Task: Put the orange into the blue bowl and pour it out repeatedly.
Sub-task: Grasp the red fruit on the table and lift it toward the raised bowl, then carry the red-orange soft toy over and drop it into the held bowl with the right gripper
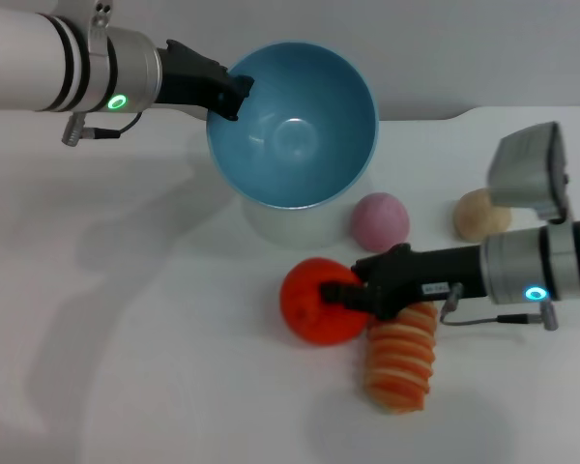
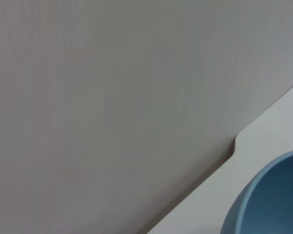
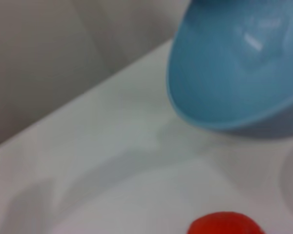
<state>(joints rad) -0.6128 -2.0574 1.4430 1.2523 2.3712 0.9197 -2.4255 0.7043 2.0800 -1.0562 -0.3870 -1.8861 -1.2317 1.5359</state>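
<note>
The blue bowl [image 1: 292, 124] hangs above the white table, tilted with its empty inside facing me. My left gripper [image 1: 234, 97] is shut on its rim at the upper left. The bowl's edge [image 2: 268, 200] shows in the left wrist view, and the bowl [image 3: 239, 68] fills the upper part of the right wrist view. The orange [image 1: 314, 302] is held above the table in front of the bowl. My right gripper [image 1: 342, 294] comes in from the right with its dark fingers closed on the orange's right side. A slice of the orange [image 3: 224, 225] shows in the right wrist view.
A pink ball [image 1: 380, 219] and a beige ball [image 1: 478, 215] lie to the right of the bowl. An orange-and-cream striped roll [image 1: 401, 360] lies just under my right gripper. The table's back edge [image 1: 483, 111] meets a grey wall.
</note>
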